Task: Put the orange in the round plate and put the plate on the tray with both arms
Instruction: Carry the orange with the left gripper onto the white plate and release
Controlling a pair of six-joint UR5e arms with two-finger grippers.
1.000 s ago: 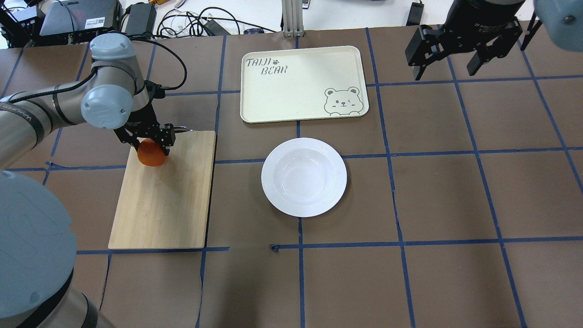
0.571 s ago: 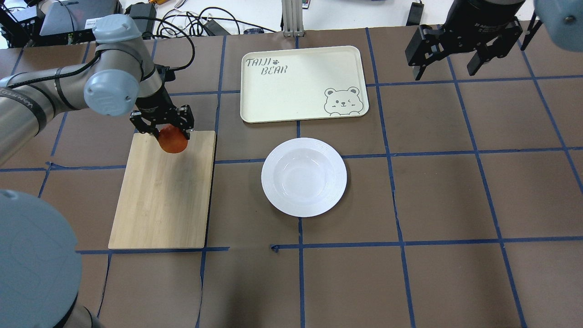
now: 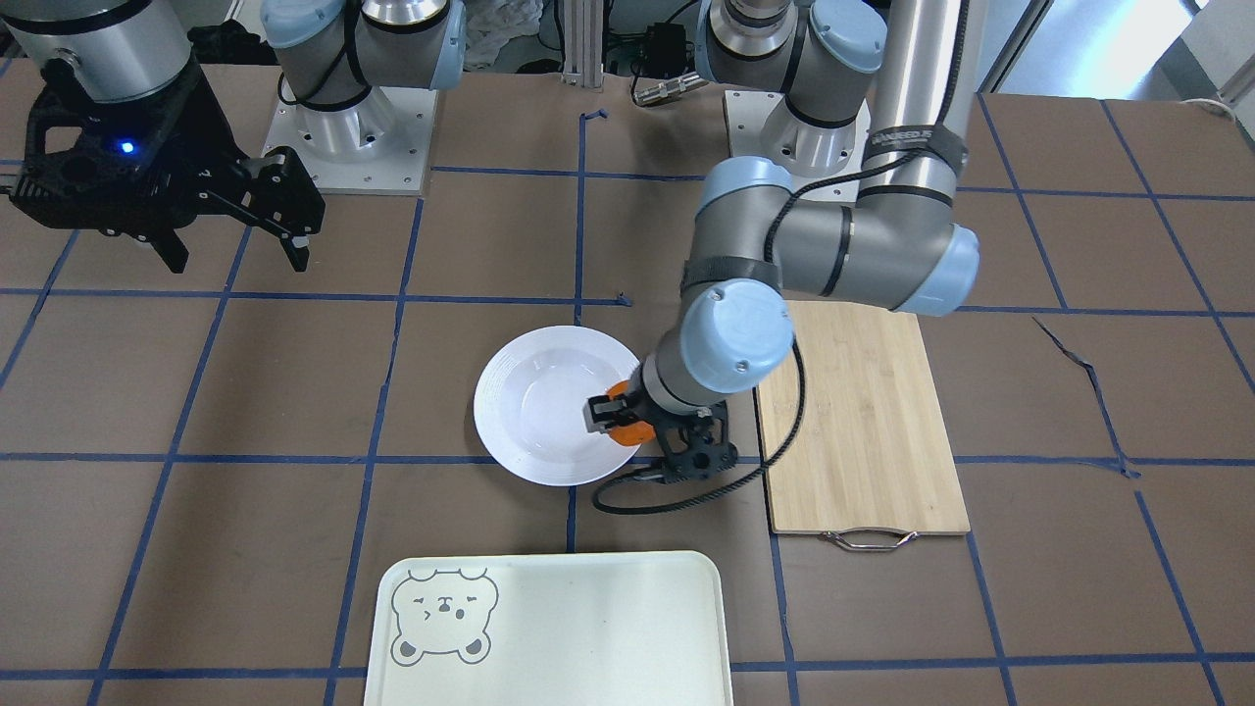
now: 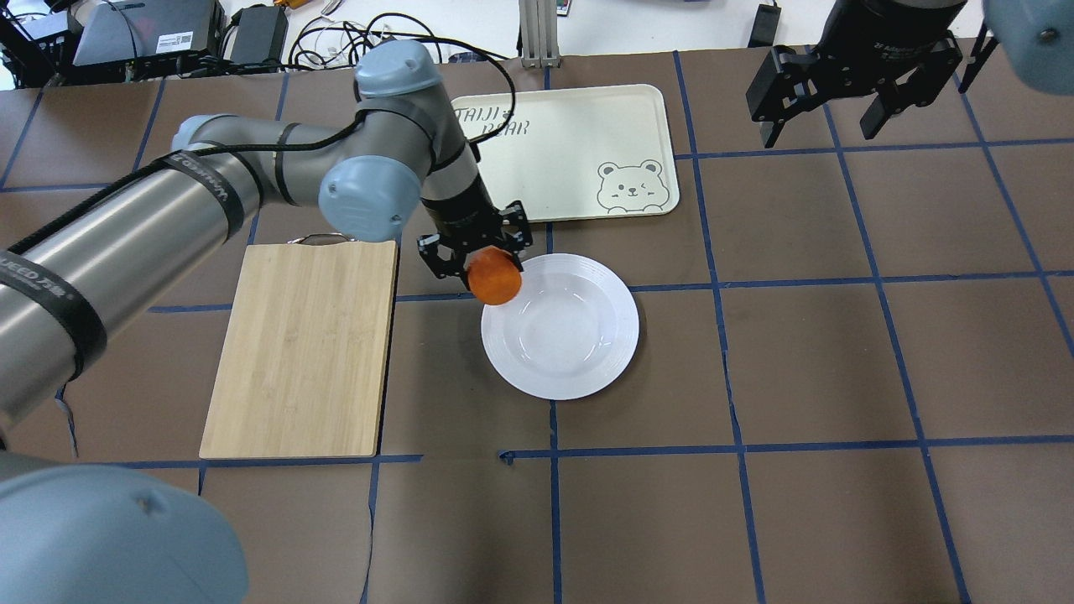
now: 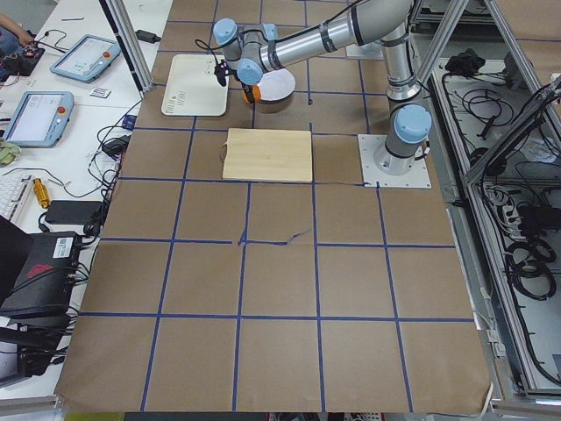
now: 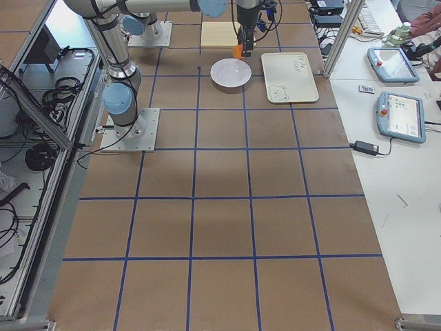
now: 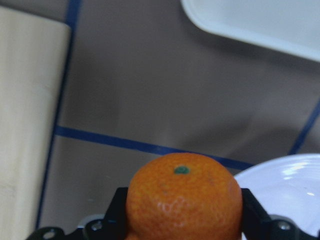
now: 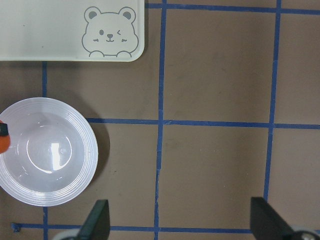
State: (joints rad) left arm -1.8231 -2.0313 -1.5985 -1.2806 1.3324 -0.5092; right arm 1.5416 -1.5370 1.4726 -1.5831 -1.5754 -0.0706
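Note:
My left gripper [image 4: 491,267] is shut on the orange [image 4: 494,278] and holds it in the air over the far-left rim of the round plate [image 4: 579,344]. The wrist view shows the orange [image 7: 184,197] pinched between both fingers, with the plate's edge [image 7: 285,185] at lower right. From the front, the orange [image 3: 624,417] sits at the plate's right rim [image 3: 510,422]. The cream tray [image 4: 560,155] with its bear face lies beyond the plate. My right gripper [image 4: 826,113] hangs open and empty, high at the far right, away from everything.
A bamboo cutting board [image 4: 302,348] with a metal handle lies left of the plate, nothing on it. Blue tape lines cross the brown table cover. Cables and electronics sit past the far table edge [image 4: 336,38]. The left arm's black cable [image 3: 677,485] loops near the plate.
My left arm has carried the orange off the cutting board to the right, from over the board's far corner to above the plate's rim. The right gripper has not moved.

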